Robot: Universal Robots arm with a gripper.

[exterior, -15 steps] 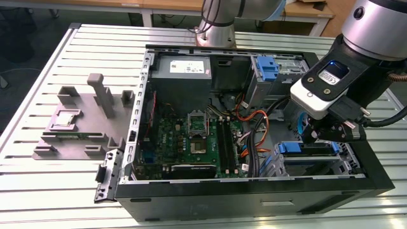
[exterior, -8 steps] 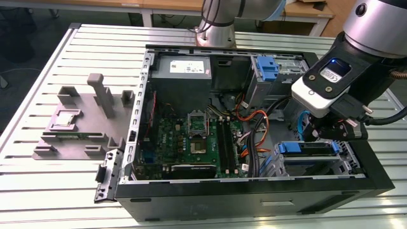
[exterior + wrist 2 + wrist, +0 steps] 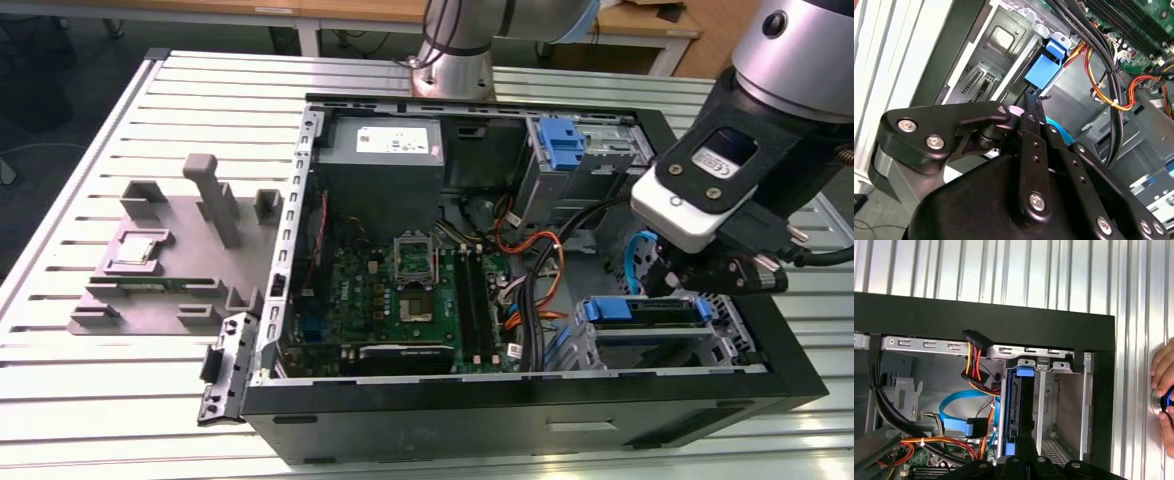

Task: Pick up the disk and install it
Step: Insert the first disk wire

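One slatted table [image 3: 160, 90], desks [image 3: 360, 10] behind; hand [image 3: 683, 283] over case [image 3: 534, 400].

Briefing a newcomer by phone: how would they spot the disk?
Find the open black case and go to its near corner on the exterior view's right, below the gripper. The disk sits there, framed in blue, unlike the plain grey power supply at the far wall.

1. Setting: robotics lab or workshop.
2. Slotted metal table [image 3: 94, 400], with arm base [image 3: 451, 60] mounted on it.
3. Open PC case [image 3: 534, 395] on the table, motherboard [image 3: 400, 295] exposed.
4. Grey fixture [image 3: 174, 260] beside the case.
5. Wooden desks [image 3: 334, 12] behind.
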